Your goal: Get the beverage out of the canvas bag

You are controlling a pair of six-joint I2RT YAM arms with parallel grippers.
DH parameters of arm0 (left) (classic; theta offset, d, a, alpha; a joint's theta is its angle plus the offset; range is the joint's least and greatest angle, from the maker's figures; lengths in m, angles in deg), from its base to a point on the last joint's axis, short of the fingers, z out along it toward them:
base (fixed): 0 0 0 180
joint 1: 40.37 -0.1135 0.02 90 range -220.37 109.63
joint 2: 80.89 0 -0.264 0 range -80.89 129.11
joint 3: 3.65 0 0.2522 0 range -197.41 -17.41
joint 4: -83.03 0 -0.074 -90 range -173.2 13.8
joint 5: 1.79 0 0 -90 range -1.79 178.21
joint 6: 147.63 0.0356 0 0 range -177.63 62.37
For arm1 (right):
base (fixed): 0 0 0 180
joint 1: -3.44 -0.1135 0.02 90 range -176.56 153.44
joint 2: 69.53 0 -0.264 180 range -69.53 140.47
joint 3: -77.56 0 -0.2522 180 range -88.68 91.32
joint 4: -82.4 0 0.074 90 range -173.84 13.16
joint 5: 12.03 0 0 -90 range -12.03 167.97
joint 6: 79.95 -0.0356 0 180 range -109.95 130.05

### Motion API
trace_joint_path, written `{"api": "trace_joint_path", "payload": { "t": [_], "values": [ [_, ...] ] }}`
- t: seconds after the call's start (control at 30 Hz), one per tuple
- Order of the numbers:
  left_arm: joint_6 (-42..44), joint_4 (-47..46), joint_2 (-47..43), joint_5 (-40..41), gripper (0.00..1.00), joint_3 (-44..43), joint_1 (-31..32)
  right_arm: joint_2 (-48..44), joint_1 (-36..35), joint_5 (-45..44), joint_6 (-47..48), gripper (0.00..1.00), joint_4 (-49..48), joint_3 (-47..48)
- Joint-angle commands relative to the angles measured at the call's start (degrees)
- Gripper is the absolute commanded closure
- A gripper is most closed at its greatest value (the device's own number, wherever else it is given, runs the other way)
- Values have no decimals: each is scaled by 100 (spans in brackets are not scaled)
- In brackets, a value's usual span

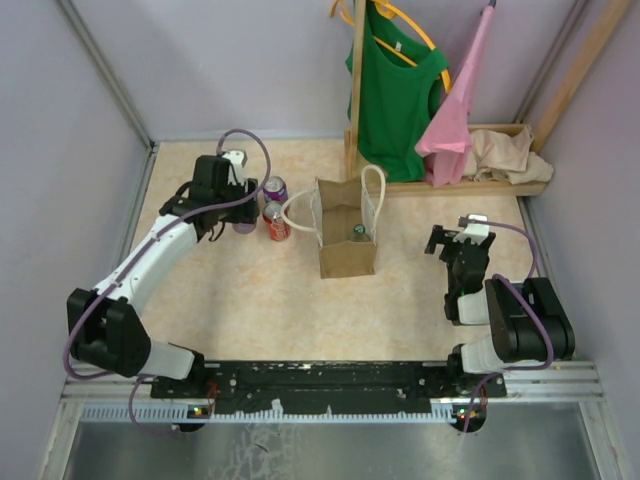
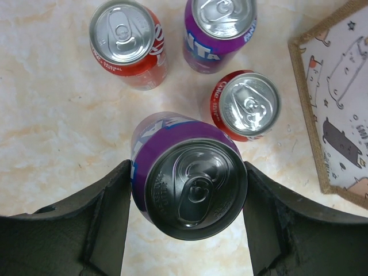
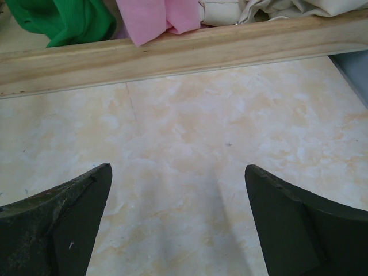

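The left hand clasps a purple can, canvas bag near on its right; right hand spread wide.

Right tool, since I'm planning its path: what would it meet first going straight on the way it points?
The right tool likely meets the wooden rail or the clothes at it first; depth is unclear.

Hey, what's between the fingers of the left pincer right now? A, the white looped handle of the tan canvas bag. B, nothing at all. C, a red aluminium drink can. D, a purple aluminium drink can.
D: in the left wrist view, the left pincer has a purple aluminium drink can between its two dark fingers, which sit against both of its sides.
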Motion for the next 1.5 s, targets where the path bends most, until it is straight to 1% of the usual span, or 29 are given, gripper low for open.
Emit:
{"api": "trace_joint_path", "payload": {
  "t": [0.0,0.17,0.37,0.77,0.83,0.93,0.97,1.0,1.07,1.13,1.3,1.47],
  "values": [
    [-363,-1019,-89,-10,100,349,-233,3,14,-20,-7,1,-291,118],
    [-549,-1537,77,-276,100,717,-524,1,5,-22,-9,1,-292,118],
    [-587,-1836,463,-459,100,687,-642,3,17,-17,-4,1,-289,118],
    [-773,-1799,954,-771,100,632,-768,3,10,-16,-8,1,-291,116],
    [-810,-1765,975,-757,92,660,-771,7,10,-21,-8,1,-291,117],
    [-835,-1741,985,-721,85,689,-771,3,7,-16,-9,1,-291,118],
    [-850,-1737,986,-709,82,690,-771,3,9,-17,-2,1,-291,118],
    [-860,-1722,993,-688,76,678,-770,3,11,-21,-6,1,-291,114],
    [-888,-1640,989,-624,62,637,-776,3,9,-22,-7,1,-291,116],
    [-898,-1579,951,-525,51,616,-771,3,9,-20,-8,1,-291,118],
    [-781,-1441,794,-386,27,526,-776,3,10,-17,-7,1,-287,112],
    [-690,-1406,620,-346,16,408,-775,3,9,-17,-2,1,-291,117]
  ]
}}
